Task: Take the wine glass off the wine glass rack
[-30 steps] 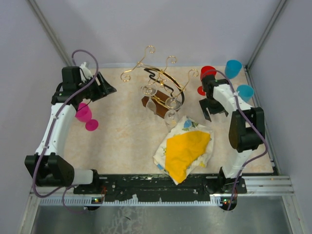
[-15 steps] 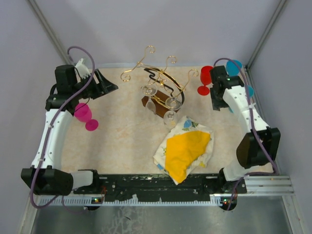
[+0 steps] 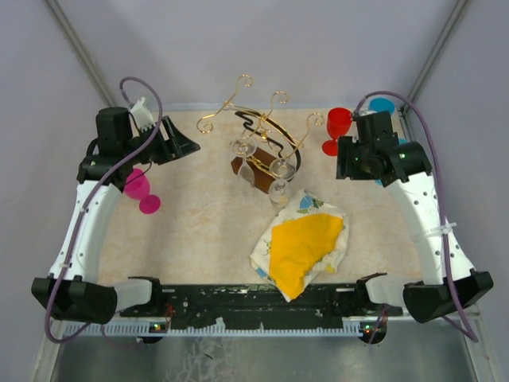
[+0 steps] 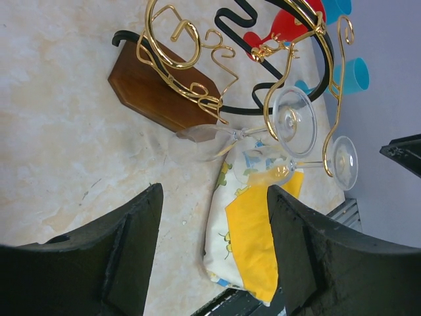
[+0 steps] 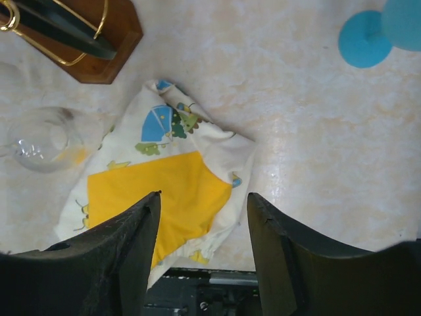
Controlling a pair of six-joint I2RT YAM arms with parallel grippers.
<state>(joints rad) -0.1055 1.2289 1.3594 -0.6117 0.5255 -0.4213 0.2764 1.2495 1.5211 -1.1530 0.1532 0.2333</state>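
Top view: rack (image 3: 262, 131) stands at far middle of table (image 3: 199, 231) on wood base (image 3: 242, 171). Clear wine glasses (image 3: 280, 169) hang by feet from its hooks. My left gripper (image 3: 184, 143) is left of rack, well apart. My right gripper (image 3: 343, 163) is right of rack, near red glass (image 3: 337, 123).
Left wrist: my fingers spread wide, nothing between. Rack and two hanging glasses ahead, untouched.
Right wrist: fingers apart, gripping nothing. Cloth (image 5: 164, 178) beneath, one glass bowl at left edge, beside base.
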